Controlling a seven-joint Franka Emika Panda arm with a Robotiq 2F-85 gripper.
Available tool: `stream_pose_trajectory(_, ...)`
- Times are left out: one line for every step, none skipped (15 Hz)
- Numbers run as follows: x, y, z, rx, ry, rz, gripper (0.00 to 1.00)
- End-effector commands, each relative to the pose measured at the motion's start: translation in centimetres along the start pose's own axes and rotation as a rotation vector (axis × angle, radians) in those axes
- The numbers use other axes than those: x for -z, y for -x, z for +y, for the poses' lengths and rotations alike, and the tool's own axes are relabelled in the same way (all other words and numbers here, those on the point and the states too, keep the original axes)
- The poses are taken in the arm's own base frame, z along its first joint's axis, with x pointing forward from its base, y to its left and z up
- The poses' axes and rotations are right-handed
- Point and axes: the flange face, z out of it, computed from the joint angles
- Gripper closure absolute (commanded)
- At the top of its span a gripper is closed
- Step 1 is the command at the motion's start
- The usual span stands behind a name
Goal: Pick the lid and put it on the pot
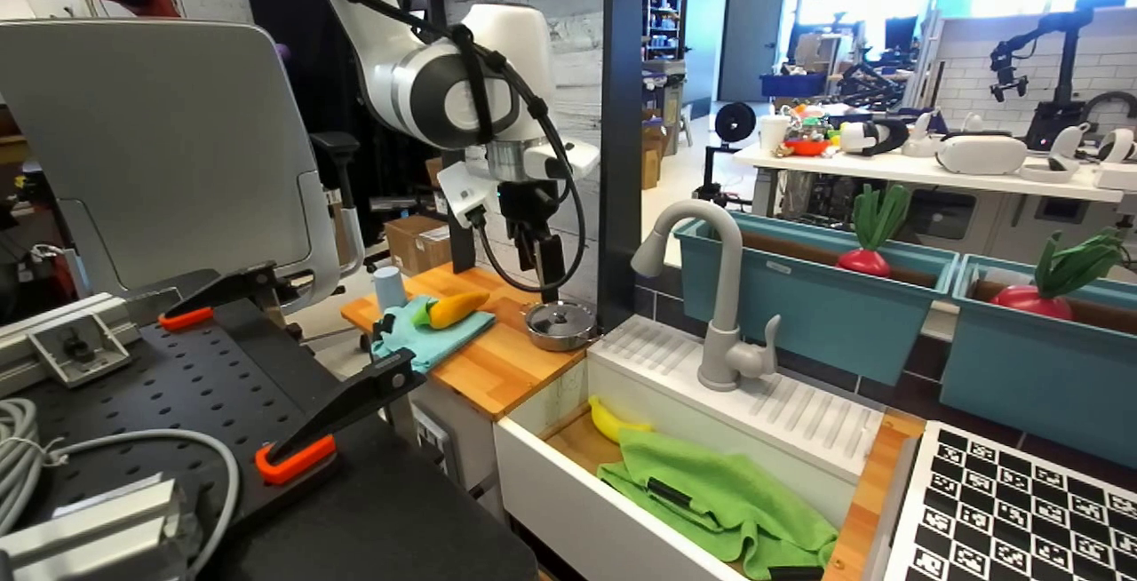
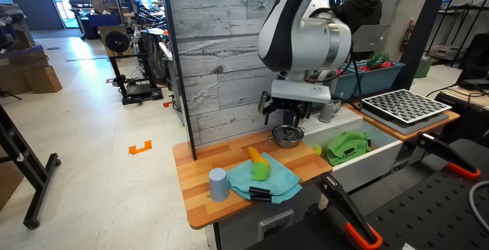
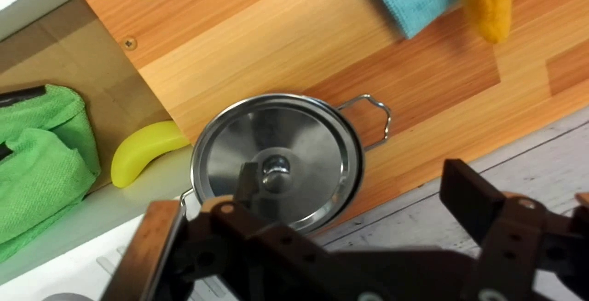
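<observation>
Black two-fingered claw (image 3: pixel 352 181) gaping wide, empty.
Careful: drifting sideways, a finger (image 3: pixel 247 183) could tip the round silver metal lid (image 3: pixel 280 158) off its low silver metal pot (image 2: pixel 287 143).

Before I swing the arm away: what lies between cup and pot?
From the cup: the teal cloth with an orange-and-green toy on it, then wooden counter up to the pot. Both exterior views show this.

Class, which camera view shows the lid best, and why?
The wrist view: the lid appears large from above, its knob clear, though the gripper hides part. Both exterior views show it small, obliquely, on the pot.
</observation>
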Motion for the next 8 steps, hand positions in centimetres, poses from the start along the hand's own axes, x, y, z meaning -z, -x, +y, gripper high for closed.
stream_pose_trajectory(3.6,3.9,-0.3,0.116,0.011,0.020,0.00)
stream_pose_trajectory(1.4,1.7,-0.3,0.057,0.003,0.012,0.00)
stream_pose_trajectory(2.0,2.5,-0.5,0.073,0.006,0.007,0.00)
stream_pose_trajectory(2.5,3.1,-0.6,0.082,0.007,0.003,0.00)
stream_pose_trajectory(2.8,3.4,-0.7,0.087,0.007,0.001,0.00)
stream_pose_trajectory(2.9,3.5,-0.6,0.088,0.007,0.001,0.00)
stream_pose_trajectory(3.0,3.6,-0.6,0.090,0.008,0.000,0.00)
stream_pose_trajectory(2.9,3.6,-0.5,0.090,0.009,-0.001,0.00)
